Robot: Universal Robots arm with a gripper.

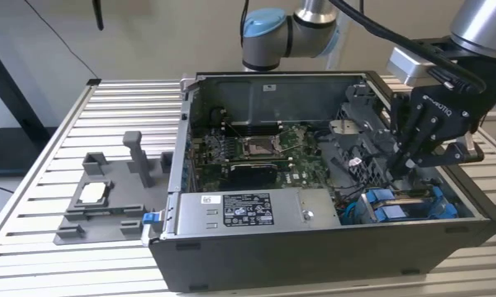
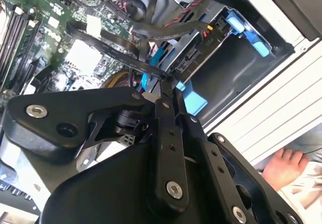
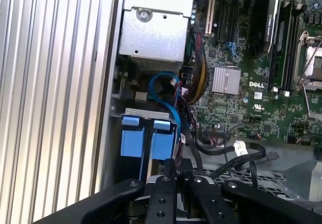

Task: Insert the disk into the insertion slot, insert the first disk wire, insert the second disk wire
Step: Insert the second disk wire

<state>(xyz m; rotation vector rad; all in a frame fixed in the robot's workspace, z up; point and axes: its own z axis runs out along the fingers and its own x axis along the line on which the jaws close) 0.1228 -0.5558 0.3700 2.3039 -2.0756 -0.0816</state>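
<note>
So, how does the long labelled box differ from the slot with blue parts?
The long grey box bears a white label; the insertion slot bears blue plastic fittings instead. The box lies along a wall of the case; the slot sits in the corner at the exterior view's right, below the gripper. Both are grey metal.

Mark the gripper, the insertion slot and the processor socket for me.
gripper (image 1: 406, 166): exterior view, between its fingertips.
insertion slot (image 1: 408, 207): exterior view, on its blue plastic fittings.
processor socket (image 1: 259, 146): exterior view, on its square metal frame.
</note>
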